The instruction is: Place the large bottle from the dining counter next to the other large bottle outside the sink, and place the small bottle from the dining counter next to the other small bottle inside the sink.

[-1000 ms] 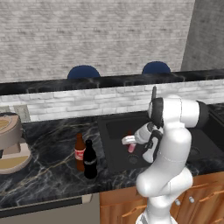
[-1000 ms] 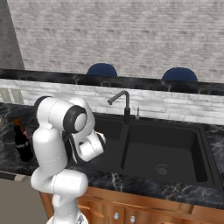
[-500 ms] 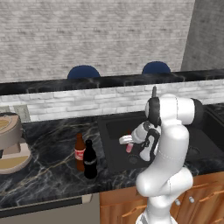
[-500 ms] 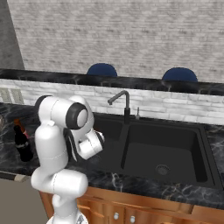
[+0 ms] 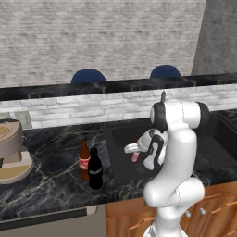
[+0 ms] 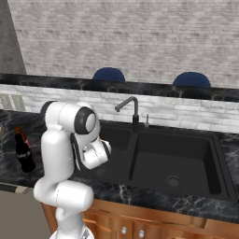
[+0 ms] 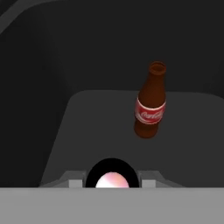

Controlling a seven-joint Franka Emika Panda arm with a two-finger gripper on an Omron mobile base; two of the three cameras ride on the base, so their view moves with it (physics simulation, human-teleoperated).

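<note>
Item: small pale-pink bottle [image 5: 135, 156], clamped upright in the gripper [image 5: 134, 150], jaws drawn narrow on it, above the left part of the sink [image 6: 186, 186]. Relation: the other small bottle [image 7: 150, 101], brown with red label, stands upright on the basin floor, ahead and slightly right in the hand view. Free floor lies beside it.

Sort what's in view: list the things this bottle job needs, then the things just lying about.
Job:
hand, shut on small pink bottle
small cola bottle standing in sink
black bottle beside amber bottle

Lying about:
coffee machine
faucet
blue stools
</note>
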